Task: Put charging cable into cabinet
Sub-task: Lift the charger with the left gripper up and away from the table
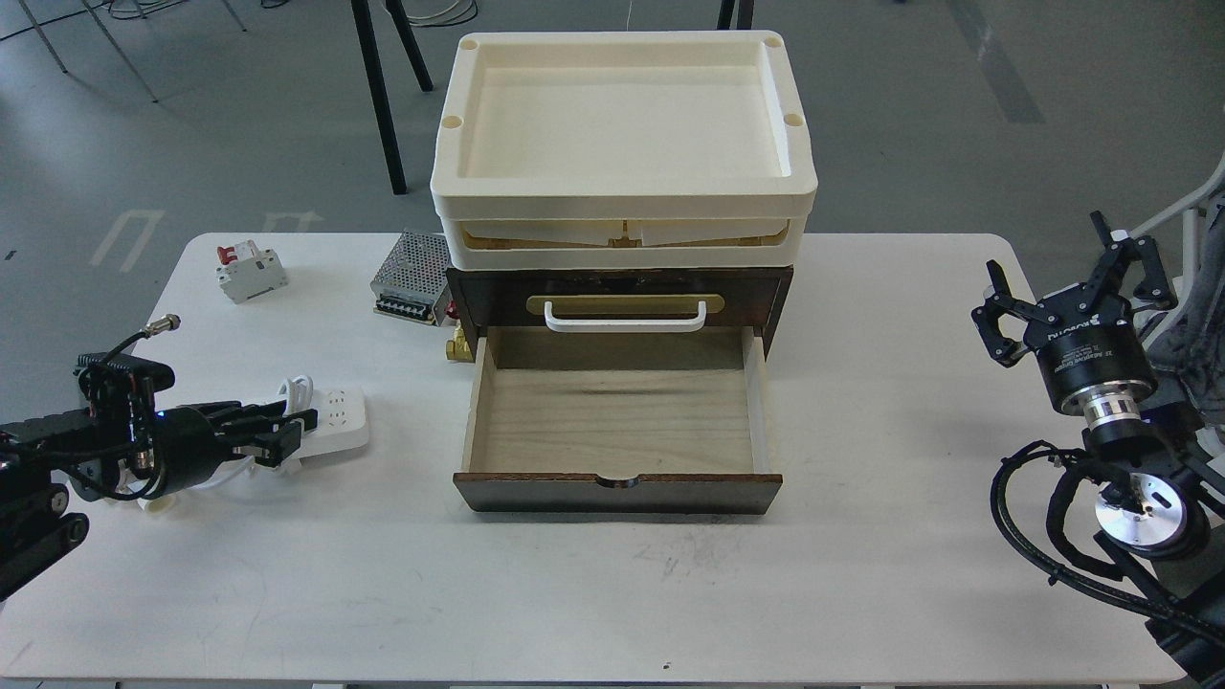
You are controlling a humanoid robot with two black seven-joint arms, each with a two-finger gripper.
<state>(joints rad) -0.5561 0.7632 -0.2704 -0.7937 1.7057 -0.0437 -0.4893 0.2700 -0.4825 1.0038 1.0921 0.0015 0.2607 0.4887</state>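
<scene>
Left end effector (287, 433): lying low at the charging cable (335, 421) on the worktop (612, 593), left of the cabinet; grip state is not showing, cannot tell.
Circuit breaker (251, 271): sitting apart at rear, outside the work.
Cabinet (617, 493): drawer standing pulled out and empty, evidently readied for the cable.
Right end effector (1072, 287): idling open, well right.
Writing: lettering on right wrist, unreadable.

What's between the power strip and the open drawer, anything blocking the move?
Nothing visible. The charging cable lies under the left gripper, left of the cabinet. The table between it and the open drawer is bare, and the drawer looks empty. Only the drawer's left wall must be cleared by lifting over it.
</scene>
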